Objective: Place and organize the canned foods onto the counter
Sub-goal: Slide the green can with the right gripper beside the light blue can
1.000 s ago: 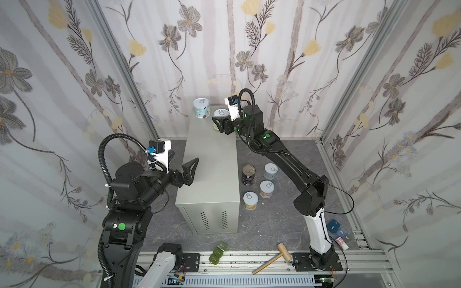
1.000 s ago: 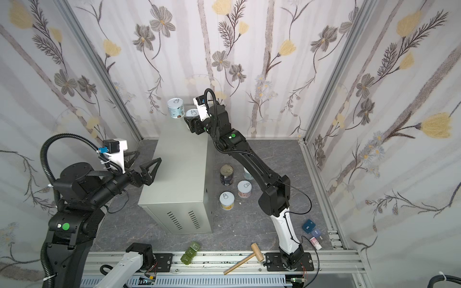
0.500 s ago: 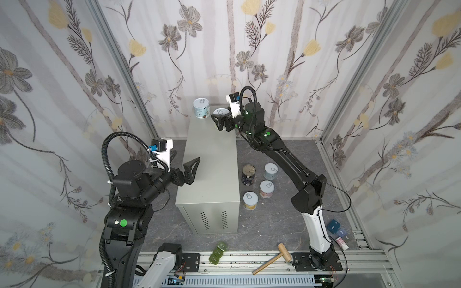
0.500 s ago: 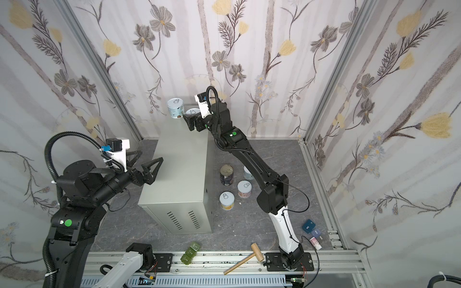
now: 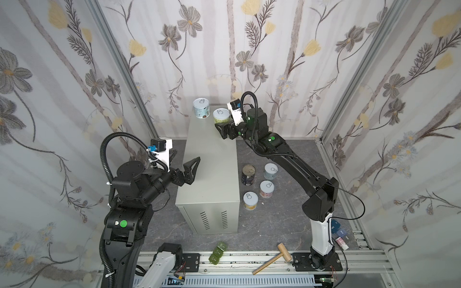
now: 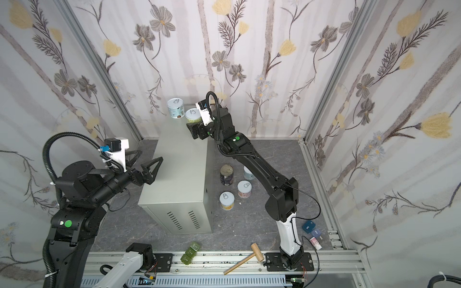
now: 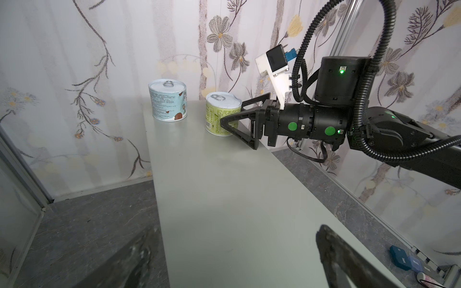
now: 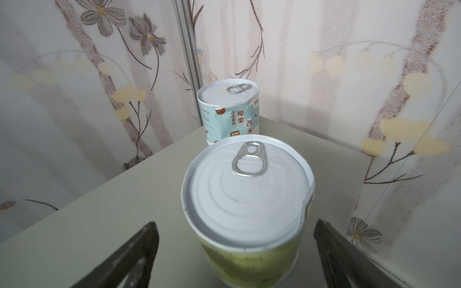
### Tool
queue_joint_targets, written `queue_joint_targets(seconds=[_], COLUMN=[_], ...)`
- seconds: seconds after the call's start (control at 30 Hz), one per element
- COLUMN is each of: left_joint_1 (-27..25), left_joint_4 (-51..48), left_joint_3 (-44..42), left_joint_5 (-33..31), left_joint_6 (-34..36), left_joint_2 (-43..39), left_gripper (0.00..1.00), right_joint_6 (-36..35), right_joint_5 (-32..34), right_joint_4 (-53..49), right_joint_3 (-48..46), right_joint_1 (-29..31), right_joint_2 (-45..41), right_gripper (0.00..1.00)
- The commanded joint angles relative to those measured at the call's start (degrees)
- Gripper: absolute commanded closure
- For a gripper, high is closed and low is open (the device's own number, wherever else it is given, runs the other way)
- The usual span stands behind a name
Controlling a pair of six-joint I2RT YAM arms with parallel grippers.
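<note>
left gripper [image 5: 187, 155] wide open at 9 o'clock of the counter [image 5: 212, 174], four cans [image 5: 250, 200] on the floor [image 5: 274, 224] at its 3. On its far end, right gripper [image 8: 235, 222] has fingers spread either side of the green can [image 5: 221, 116], not touching, blue can [image 5: 201, 108] at its 10

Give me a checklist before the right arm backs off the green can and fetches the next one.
The green can stands upright on the counter: ok.
The right gripper is open, gaps either side of the green can: ok.
The green can stands apart from the blue can: ok.
Its margin to the counter's right edge: cannot tell.
The left gripper is open, empty, clear of both cans: ok.
The navy can and three short cans stand upright on the floor: ok.
</note>
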Motion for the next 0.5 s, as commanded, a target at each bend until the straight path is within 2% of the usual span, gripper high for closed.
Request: queue_joint_targets(seconds=[0.0,0.17,0.47], left_joint_1=[0.06,0.05,0.06], left_joint_4=[2.19,1.83,0.55], left_joint_3=[-0.31,-0.86,-1.02], left_joint_5=[1.13,0.87,0.37], left_joint_6=[-0.73,-0.62,-0.39], left_joint_2=[-0.29,-1.11,-2.51], left_gripper=[0.00,0.00,0.00], right_joint_6=[0.26,0.84,1.02], right_joint_5=[2.93,4.54,7.81], right_joint_4=[2.22,3.29,3.85], right_joint_3=[0.00,0.81,5.18], right_joint_1=[0.07,0.09,-0.07], right_joint_2=[0.12,1.59,6.13], right_gripper=[0.09,0.16,0.21])
